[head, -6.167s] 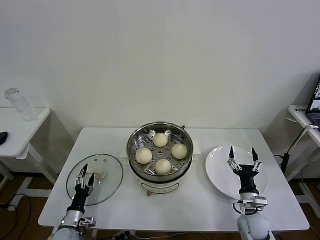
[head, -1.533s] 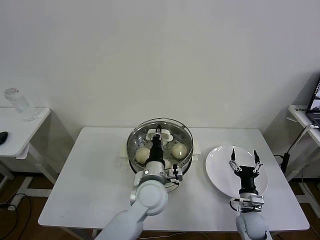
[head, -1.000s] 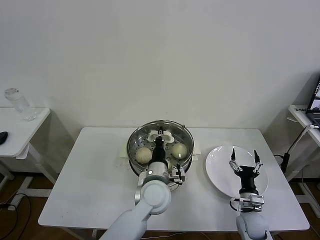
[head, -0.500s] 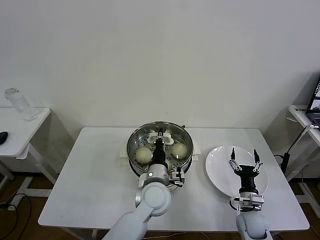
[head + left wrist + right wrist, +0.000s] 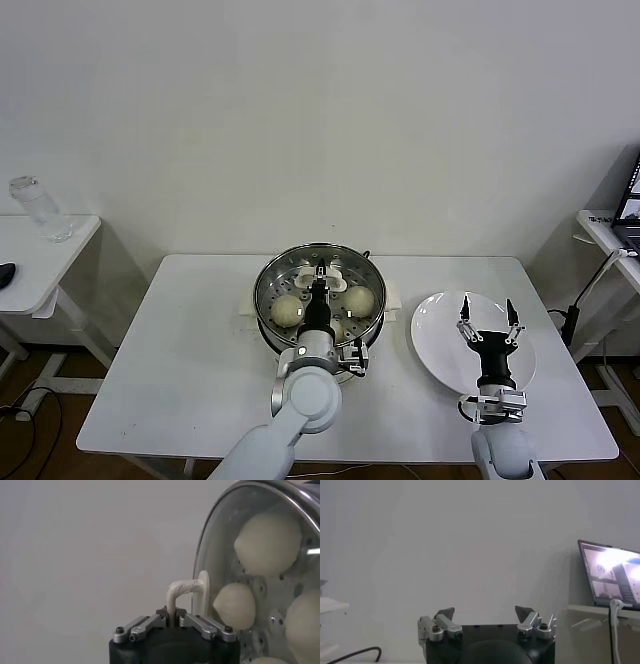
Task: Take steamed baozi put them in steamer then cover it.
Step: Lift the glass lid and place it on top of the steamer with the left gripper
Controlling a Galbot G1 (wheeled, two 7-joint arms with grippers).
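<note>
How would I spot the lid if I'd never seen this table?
Start at the white table and find the shiny steamer at its middle. The cover sits on it, clear glass over the buns, its cream handle pinched by the left claw. The plate beside it is flat, opaque white.

Four steamed baozi are sitting inside one steamer (image 5: pixel 268 318): one at the left (image 5: pixel 286 311), one at the right (image 5: pixel 358 300), and two largely hiding behind the arm. One cover (image 5: pixel 352 262) is lying over them. One white plate (image 5: pixel 432 330) is resting to the right. Two grippers are showing: left gripper (image 5: pixel 320 274) and right gripper (image 5: pixel 486 313).
</note>
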